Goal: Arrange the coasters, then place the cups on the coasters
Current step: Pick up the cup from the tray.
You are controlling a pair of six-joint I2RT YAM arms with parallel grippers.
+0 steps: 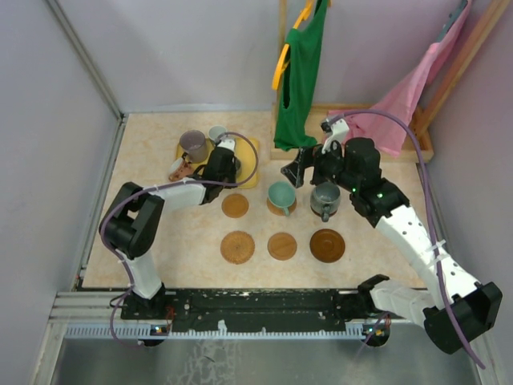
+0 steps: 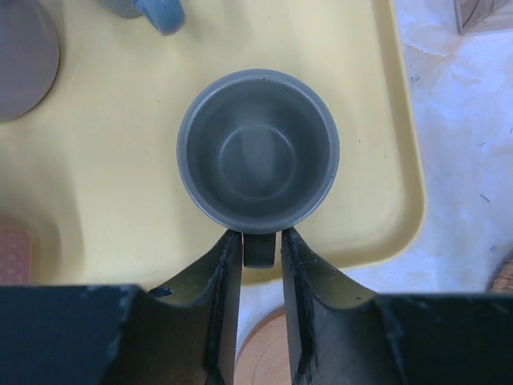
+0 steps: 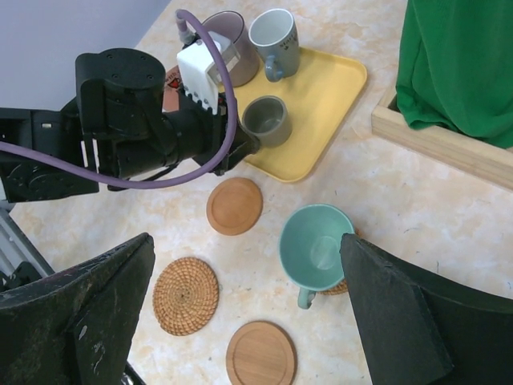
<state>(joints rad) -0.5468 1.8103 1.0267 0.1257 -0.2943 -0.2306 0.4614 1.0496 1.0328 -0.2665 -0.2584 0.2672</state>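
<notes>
A grey cup [image 2: 256,156] stands on the yellow tray [image 2: 104,160]. Its handle lies between the narrow jaws of my left gripper [image 2: 260,237], with a sliver of gap on the right side. A purplish-brown cup [image 1: 192,144] and a pale grey-blue cup [image 1: 216,132] share the tray. The teal cup [image 3: 317,245] sits on a woven coaster [image 3: 345,286]. A dark grey cup [image 1: 325,199] sits on another coaster, just below my right gripper [image 1: 309,172], which is wide open and empty. Bare coasters [image 1: 235,205], [image 1: 237,247], [image 1: 281,245], [image 1: 327,245] lie in front.
A reddish-brown thing [image 1: 180,170] lies beside the tray's left edge. A green garment [image 1: 300,72] and a pink cloth [image 1: 401,96] hang over a wooden frame [image 1: 417,136] at the back right. Grey walls close in both sides.
</notes>
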